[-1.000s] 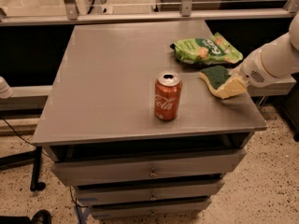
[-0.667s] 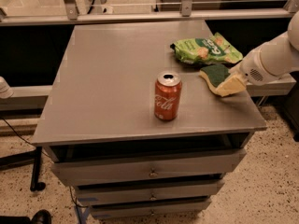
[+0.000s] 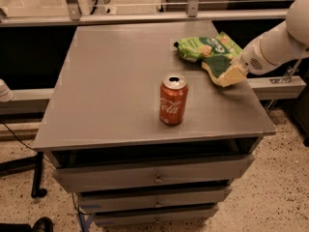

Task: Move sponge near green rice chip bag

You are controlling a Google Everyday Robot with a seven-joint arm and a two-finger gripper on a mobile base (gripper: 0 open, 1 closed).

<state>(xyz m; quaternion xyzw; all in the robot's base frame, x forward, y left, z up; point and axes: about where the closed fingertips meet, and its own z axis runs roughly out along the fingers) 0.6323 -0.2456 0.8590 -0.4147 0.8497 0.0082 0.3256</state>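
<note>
The sponge point(image 3: 223, 70), dark green scrub layer over pale yellow foam, hangs tilted at the table's right side, just in front of the green rice chip bag point(image 3: 205, 47) and touching or overlapping its near edge. My gripper point(image 3: 240, 67), at the end of the white arm point(image 3: 273, 45) reaching in from the right, is opening at the sponge's right end, slightly off the tabletop. The bag lies flat at the back right of the table.
A red Coca-Cola can point(image 3: 173, 100) stands upright near the table's front centre, left of the sponge. The grey table point(image 3: 111, 81) has drawers below. Its right edge is close under my arm. A rail runs behind the table.
My gripper has carried the sponge a little back and left, closer to the chip bag. The can has not moved; the bag has shifted a little left and back.
</note>
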